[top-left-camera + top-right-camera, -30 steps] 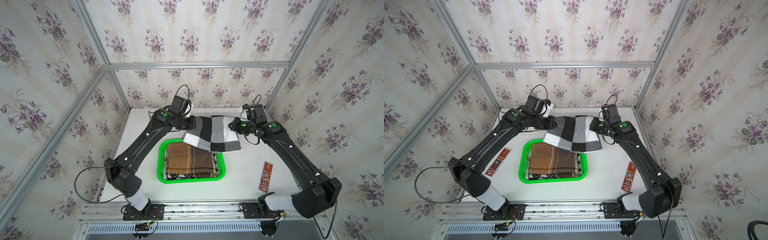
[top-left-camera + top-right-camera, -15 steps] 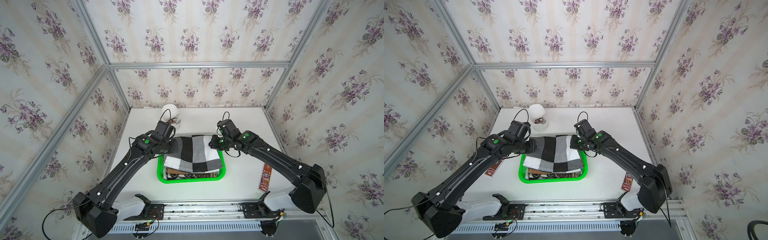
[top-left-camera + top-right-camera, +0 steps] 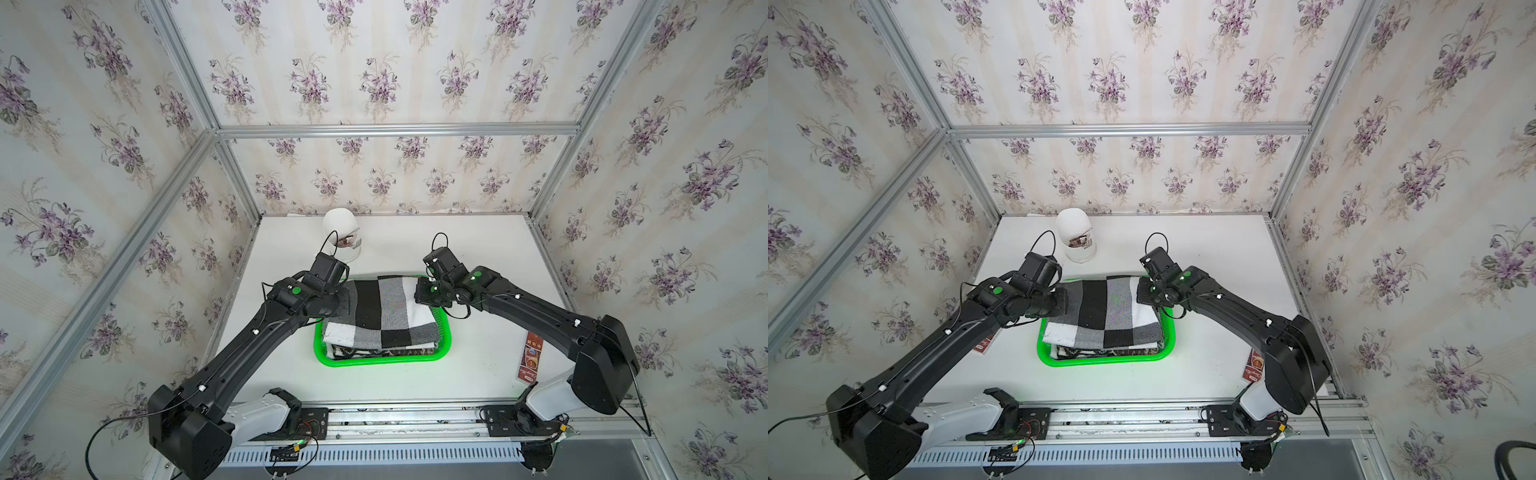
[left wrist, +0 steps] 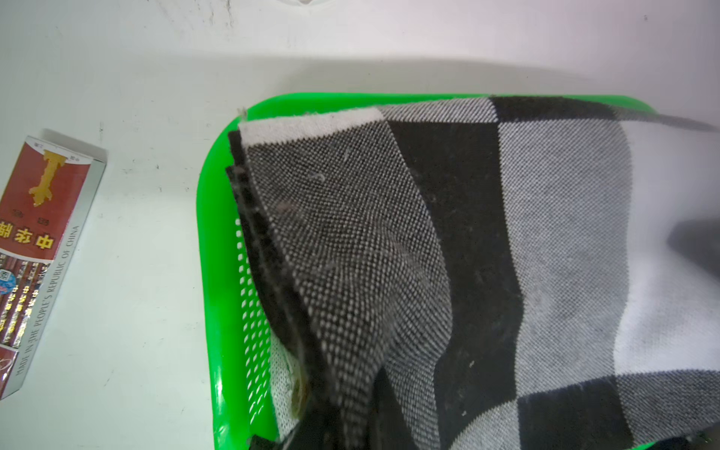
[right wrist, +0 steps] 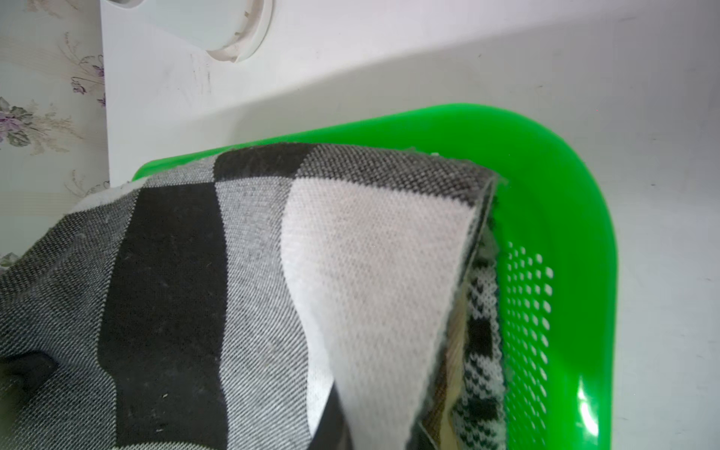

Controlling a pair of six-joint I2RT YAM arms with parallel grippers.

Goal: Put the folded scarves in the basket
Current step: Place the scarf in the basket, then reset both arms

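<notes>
1. Fingers of the left gripper [image 3: 348, 297] and right gripper [image 3: 419, 293] are pinched closed on the side edges of the scarf [image 3: 386, 318].
2. Scarf lies in the basket [image 3: 374, 362] atop other cloth [image 5: 481, 331], far edge lifted.
3. Basket sits mid-table [image 3: 478, 249], between both arms.

Checked scarf [image 4: 487, 253] across green basket [image 4: 218, 218] (red carton [image 4: 39, 249] beside, on white table [image 4: 136, 117])

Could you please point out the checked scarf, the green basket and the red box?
scarf [image 3: 382, 316]: in a top view, middle of its upper face.
basket [image 3: 374, 363]: in a top view, its near rim.
box [image 4: 66, 202]: left wrist view, its red panel.
</notes>
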